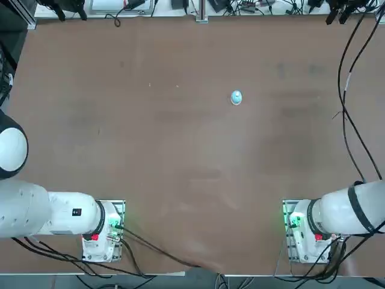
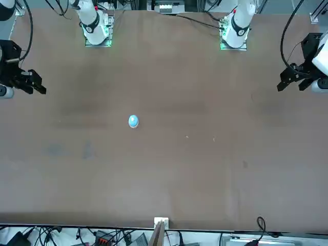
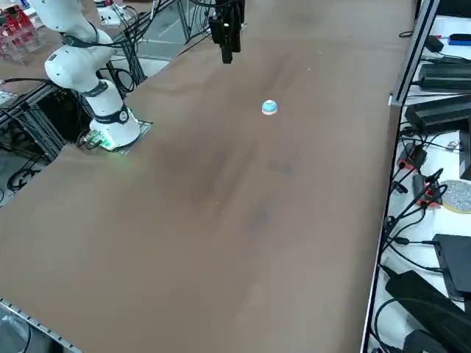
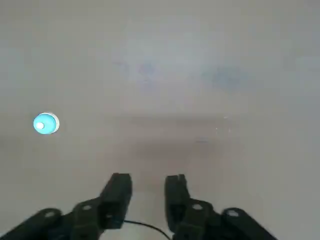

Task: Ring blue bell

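Observation:
The blue bell (image 1: 236, 97) is a tiny light-blue dome with a whitish rim, standing alone on the brown table (image 1: 180, 150). It also shows in the front view (image 2: 133, 121), the right side view (image 3: 269, 108) and the right wrist view (image 4: 46, 123). My right gripper (image 2: 37, 83) hangs high by the table's edge on my right, far from the bell. In the wrist view the right gripper (image 4: 148, 182) has its two black fingers close together with a narrow gap. Nothing is between them, and the bell lies well off to one side of them.
Cables and boxes (image 3: 441, 110) line the table's far edge. The right arm's base (image 1: 307, 232) and the parked left arm's base (image 1: 102, 232) stand at the near edge. Black cables (image 1: 349, 90) hang over the table's right part.

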`<action>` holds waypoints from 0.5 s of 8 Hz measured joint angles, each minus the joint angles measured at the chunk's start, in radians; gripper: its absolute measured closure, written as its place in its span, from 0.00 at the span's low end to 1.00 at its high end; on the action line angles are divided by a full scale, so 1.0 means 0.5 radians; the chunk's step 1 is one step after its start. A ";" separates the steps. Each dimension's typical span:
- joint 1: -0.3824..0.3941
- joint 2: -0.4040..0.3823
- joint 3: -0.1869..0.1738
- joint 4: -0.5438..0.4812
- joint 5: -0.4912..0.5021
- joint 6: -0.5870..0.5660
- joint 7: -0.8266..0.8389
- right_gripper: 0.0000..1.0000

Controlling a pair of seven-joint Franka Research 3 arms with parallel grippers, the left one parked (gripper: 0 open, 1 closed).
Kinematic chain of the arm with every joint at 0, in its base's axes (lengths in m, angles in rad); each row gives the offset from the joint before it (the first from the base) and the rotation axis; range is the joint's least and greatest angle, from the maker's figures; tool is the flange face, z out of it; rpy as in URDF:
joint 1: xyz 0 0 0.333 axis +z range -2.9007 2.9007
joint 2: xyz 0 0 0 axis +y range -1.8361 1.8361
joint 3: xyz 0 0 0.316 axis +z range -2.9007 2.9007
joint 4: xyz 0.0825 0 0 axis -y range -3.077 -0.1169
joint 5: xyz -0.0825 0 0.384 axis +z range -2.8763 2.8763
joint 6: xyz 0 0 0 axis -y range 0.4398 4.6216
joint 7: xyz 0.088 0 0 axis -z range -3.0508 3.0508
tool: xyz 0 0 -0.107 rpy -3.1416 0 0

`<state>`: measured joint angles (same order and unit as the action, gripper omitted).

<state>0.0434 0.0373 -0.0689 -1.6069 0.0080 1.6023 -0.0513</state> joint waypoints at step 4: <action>0.000 0.000 0.000 0.001 0.001 -0.001 0.000 0.98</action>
<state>0.0434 0.0373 -0.0689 -1.6065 0.0083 1.6021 -0.0514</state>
